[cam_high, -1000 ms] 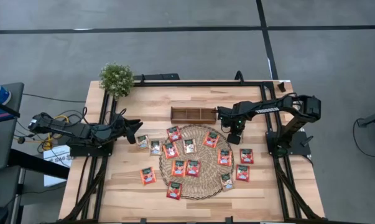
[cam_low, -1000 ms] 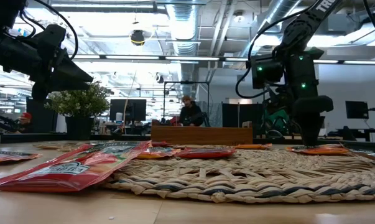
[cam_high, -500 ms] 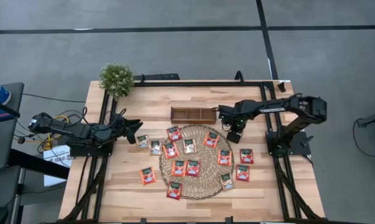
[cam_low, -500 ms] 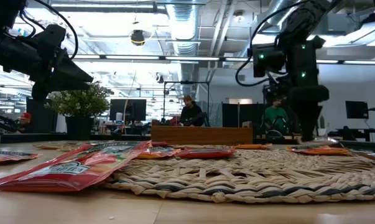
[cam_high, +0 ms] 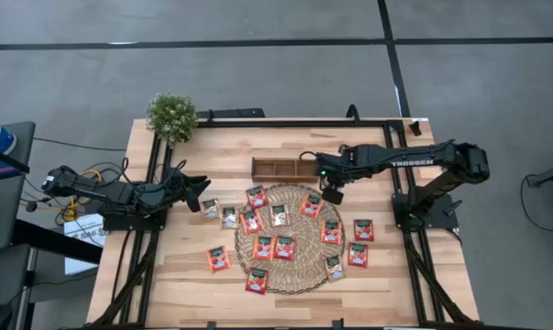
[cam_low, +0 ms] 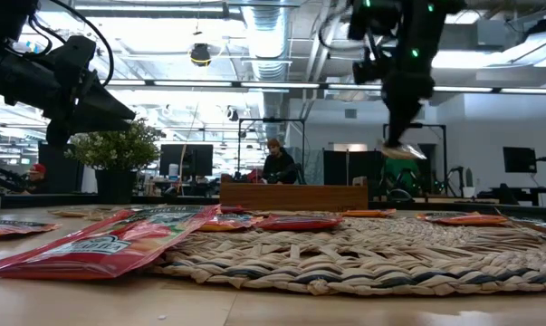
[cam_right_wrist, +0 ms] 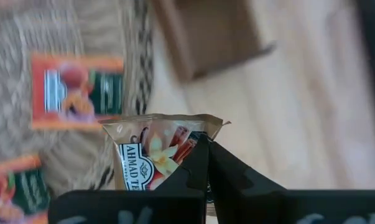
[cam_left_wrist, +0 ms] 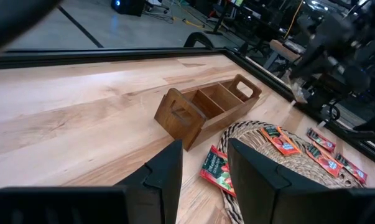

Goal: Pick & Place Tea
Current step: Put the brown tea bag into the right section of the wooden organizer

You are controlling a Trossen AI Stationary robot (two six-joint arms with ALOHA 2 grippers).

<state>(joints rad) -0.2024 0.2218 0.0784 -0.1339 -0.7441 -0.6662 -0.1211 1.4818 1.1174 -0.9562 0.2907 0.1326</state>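
Several tea sachets, most red-orange (cam_high: 256, 196) and a few pale (cam_high: 280, 215), lie flat on and around the round woven mat (cam_high: 290, 275). My right gripper (cam_high: 332, 193) hangs above the mat's far right rim, near the wooden divided tray (cam_high: 285, 168). It is shut on one pale sachet (cam_right_wrist: 156, 149), which also shows in the low view (cam_low: 402, 151). My left gripper (cam_left_wrist: 204, 177) stands open at the table's left, fingers pointing toward the tray, nothing between them. My right gripper pinches the pale sachet between its two fingers (cam_right_wrist: 199, 163), off-centre on the sachet's printed face (cam_right_wrist: 186, 142). The fingers come from above, pointing steeply down. The sachet hangs tilted just below the fingertips (cam_low: 401, 136), lifted clear of the mat and the table.
A small potted plant (cam_high: 171, 115) stands at the far left corner. Black frame rails (cam_high: 400, 124) run along the table's far and side edges. Bare wood lies between the tray and the far edge (cam_high: 285, 142). A person (cam_low: 275, 165) sits in the room beyond.
My right gripper has risen from the mat's right far part and gone toward the table's left, toward the wooden tray, tipping less steeply downward. The pale sachet has come up with it, lifted clear of the mat. The other sachets lie as before.
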